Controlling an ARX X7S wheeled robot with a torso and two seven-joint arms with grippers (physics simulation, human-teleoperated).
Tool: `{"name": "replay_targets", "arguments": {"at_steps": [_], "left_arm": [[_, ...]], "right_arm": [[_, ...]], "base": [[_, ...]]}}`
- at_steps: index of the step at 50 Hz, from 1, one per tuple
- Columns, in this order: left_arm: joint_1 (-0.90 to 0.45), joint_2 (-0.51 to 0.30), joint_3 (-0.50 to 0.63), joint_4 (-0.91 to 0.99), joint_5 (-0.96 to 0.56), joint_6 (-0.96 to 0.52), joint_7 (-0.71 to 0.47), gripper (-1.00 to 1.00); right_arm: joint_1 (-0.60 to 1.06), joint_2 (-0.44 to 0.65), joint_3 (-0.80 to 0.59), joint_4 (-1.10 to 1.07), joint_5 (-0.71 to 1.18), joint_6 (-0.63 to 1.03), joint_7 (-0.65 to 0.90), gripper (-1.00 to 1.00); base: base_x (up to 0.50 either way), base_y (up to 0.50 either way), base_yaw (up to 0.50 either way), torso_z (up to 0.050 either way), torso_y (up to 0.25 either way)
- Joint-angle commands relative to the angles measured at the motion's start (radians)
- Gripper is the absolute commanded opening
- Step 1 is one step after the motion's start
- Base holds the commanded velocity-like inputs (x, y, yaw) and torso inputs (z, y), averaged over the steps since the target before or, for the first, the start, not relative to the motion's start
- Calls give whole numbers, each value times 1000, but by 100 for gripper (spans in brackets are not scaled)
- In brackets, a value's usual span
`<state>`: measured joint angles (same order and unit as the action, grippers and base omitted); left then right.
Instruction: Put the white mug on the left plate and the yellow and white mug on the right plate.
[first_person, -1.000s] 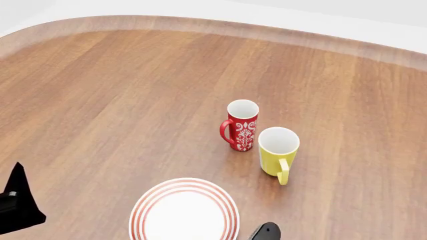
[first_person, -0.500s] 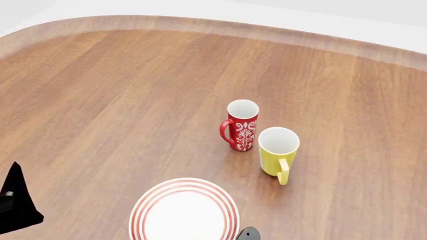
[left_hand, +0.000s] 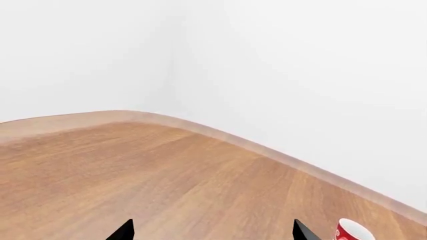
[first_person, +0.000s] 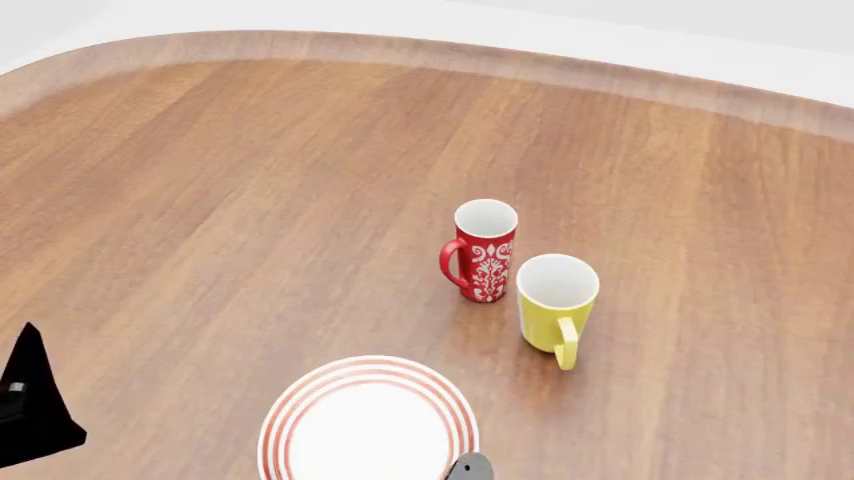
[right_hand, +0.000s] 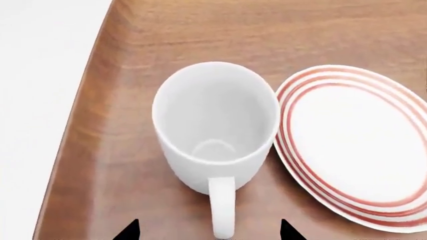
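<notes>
The white mug (right_hand: 217, 125) stands upright close to the table edge in the right wrist view, out of the head view. Its handle (right_hand: 222, 210) points between the two fingertips of my right gripper (right_hand: 209, 232), which is open and not touching it. A red-ringed plate (right_hand: 360, 150) lies right beside the mug; which of the two plates it is I cannot tell. The yellow and white mug (first_person: 555, 308) stands upright mid-table, handle toward me. A ringed plate (first_person: 370, 420) lies at the near edge of the head view. My left gripper (left_hand: 213, 235) is open over bare wood, low at the left (first_person: 34, 410).
A red mug with a white floral pattern (first_person: 483, 250) stands just left of and behind the yellow mug, and also shows in the left wrist view (left_hand: 350, 232). The wooden table has a raised curved rim (first_person: 441, 50) at the back, with white wall beyond.
In the head view the visible tip of my right arm has slid left along the bottom edge, toward the plate. The left gripper has shifted slightly left. The mugs and plate have not moved.
</notes>
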<state>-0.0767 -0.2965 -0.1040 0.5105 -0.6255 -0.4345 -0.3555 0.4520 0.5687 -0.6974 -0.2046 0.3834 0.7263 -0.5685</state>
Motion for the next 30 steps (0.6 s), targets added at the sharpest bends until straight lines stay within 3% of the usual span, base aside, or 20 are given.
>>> {"name": "replay_targets", "arguments": {"at_steps": [1,30], "left_arm": [[4,-4,-3,6,-8,2,-4,100],[15,-12,-3,27,-25,2,-21,100]], "right_arm": [[32,-15,-9,51,-5,-2,-17,100],[66,-88,-59,267,-39,-105,-76,100]], "base": [[0,0,0,0,0],[0,0,0,0,0]]}}
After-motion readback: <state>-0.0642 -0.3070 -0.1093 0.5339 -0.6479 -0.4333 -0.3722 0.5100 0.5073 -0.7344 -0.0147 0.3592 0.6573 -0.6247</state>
